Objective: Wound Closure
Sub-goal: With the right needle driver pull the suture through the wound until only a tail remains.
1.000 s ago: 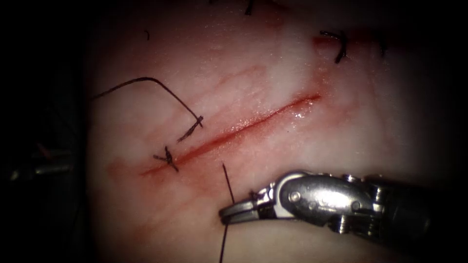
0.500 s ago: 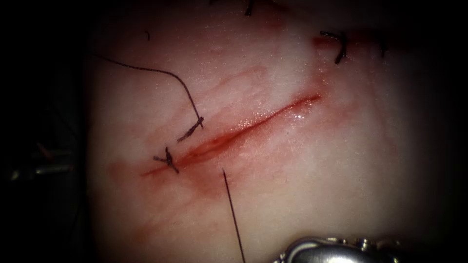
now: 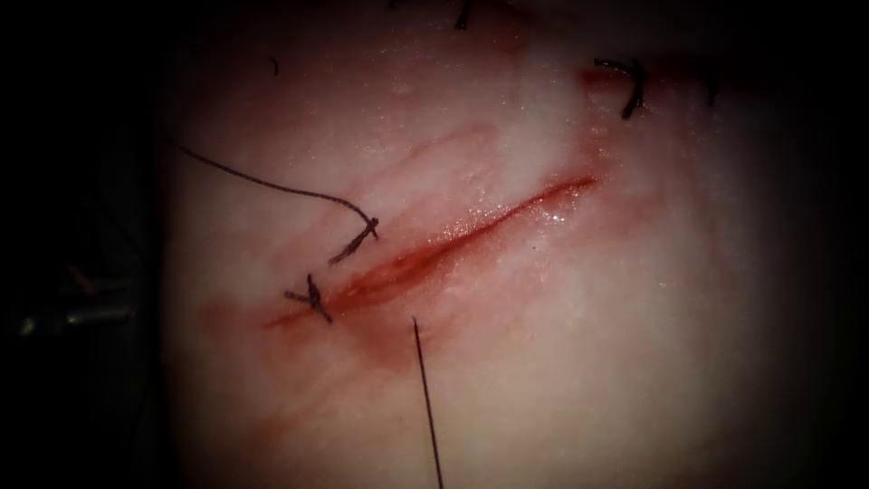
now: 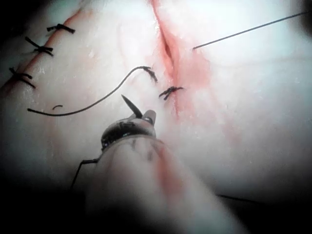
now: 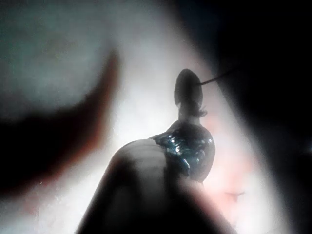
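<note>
Thread, dark and thin, is gripped by the closed jaws of the silver right tool and is seen entering the pale tissue right of the straight red cut. Left of the cut, a dark curved needle is clamped, clear of the tissue, by the left tool, its point protruding.

thread right of cut

Pale pink tissue, red cut, black thread
</note>
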